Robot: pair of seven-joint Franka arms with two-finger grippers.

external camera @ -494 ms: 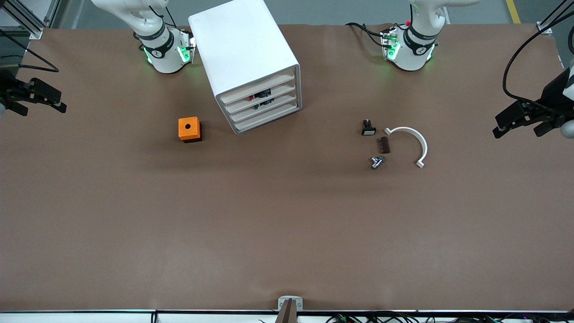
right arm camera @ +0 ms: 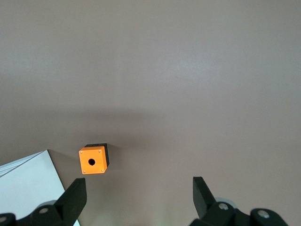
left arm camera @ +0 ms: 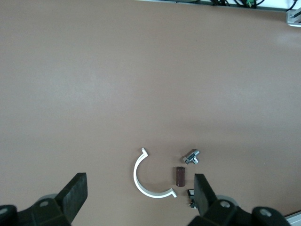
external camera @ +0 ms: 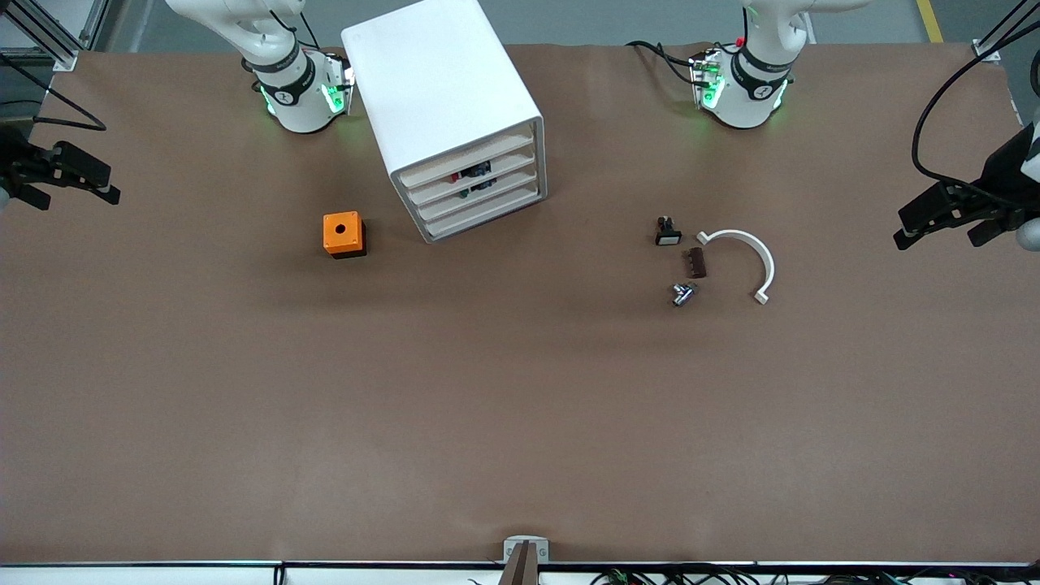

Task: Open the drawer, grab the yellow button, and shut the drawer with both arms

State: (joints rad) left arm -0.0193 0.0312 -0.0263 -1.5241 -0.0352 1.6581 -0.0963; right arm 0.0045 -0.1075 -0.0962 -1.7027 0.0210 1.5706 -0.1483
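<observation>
The white cabinet (external camera: 443, 97) stands on the table between the arm bases, and its corner shows in the right wrist view (right arm camera: 26, 188). Its four tray drawers (external camera: 475, 191) are all shut. Small dark parts (external camera: 475, 175) show through the middle drawer fronts; I cannot make out the button. My right gripper (external camera: 73, 183) hangs open and empty over the right arm's end of the table, also in its wrist view (right arm camera: 138, 197). My left gripper (external camera: 938, 231) hangs open and empty over the left arm's end, also in its wrist view (left arm camera: 138, 190).
An orange cube with a hole (external camera: 343, 233) (right arm camera: 93, 160) sits beside the cabinet toward the right arm's end. Toward the left arm's end lie a white half-ring (external camera: 751, 256) (left arm camera: 146, 181), a brown block (external camera: 696, 262), a metal part (external camera: 682, 293) and a small white-faced black part (external camera: 667, 232).
Both grippers have barely shifted. Nothing on the table has moved and the drawers stay shut.
</observation>
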